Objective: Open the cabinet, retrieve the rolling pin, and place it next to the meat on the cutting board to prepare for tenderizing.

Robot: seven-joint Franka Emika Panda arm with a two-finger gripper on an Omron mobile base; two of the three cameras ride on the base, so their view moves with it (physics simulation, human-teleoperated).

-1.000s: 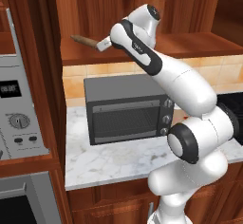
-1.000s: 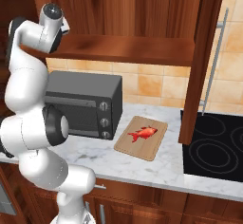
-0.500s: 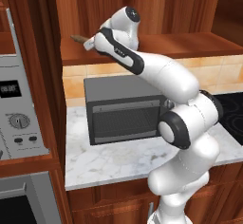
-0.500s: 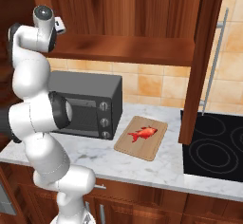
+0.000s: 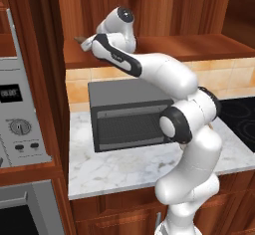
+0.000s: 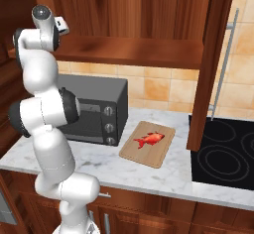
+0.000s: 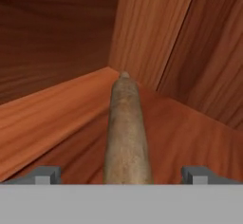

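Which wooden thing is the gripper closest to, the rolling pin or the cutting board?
The rolling pin, lying on the cabinet shelf between the open gripper fingers. The cutting board sits down on the counter holding the meat.

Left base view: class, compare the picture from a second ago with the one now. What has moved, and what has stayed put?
The arm has swung left, carrying the open pincer along the cabinet shelf to straddle the rolling pin, which isn't gripped yet. The rolling pin, the meat, the cutting board and the toaster oven have not moved.
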